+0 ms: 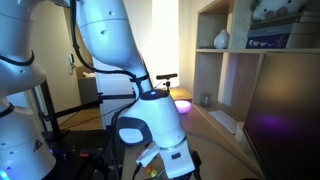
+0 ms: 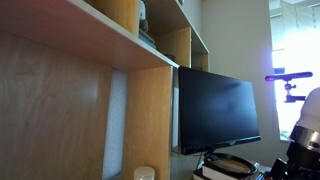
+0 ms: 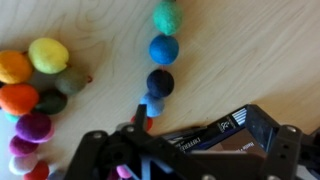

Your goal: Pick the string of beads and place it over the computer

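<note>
Wooden desk (image 3: 250, 50), string of beads (image 3: 163, 48) loose, gripper (image 3: 190, 140) near, vase (image 1: 221, 39) on shelf (image 1: 240, 50).

You are working in what looks like a home office or study. A dark computer monitor (image 2: 215, 110) stands on a light wooden desk (image 3: 250, 50), set into tall wooden shelving (image 2: 60, 100). A white vase (image 1: 221, 40) sits in one cubby, and daylight comes through a window (image 2: 297, 40).
</note>
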Robot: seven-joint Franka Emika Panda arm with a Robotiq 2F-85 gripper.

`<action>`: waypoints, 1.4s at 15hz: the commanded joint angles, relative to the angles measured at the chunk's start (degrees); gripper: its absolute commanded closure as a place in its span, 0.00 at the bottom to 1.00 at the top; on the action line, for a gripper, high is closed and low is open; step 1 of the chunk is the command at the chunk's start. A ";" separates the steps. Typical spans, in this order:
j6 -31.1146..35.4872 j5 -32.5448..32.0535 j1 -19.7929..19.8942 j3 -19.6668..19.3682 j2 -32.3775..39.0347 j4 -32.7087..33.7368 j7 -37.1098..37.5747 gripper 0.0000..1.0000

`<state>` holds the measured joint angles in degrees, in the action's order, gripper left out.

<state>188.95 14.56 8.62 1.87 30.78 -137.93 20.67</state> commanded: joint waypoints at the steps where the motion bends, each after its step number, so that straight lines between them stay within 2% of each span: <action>1: -5.05 2.15 -2.68 -2.35 1.78 4.07 0.05 0.00; 4: -7.37 2.81 -3.73 -3.49 2.89 5.88 0.39 0.00; 6: -6.67 3.70 -1.51 -1.24 3.21 6.08 0.37 0.00; 8: -5.28 5.85 2.65 2.89 3.40 6.13 0.82 0.00; 14: -5.78 8.64 8.36 8.05 4.63 6.72 0.37 0.00; 18: -5.73 8.78 9.72 8.50 5.06 6.14 0.18 0.00; 21: -6.65 8.49 8.68 7.19 5.37 6.05 0.22 0.00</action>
<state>183.46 22.04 17.49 9.08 36.20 -131.95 20.70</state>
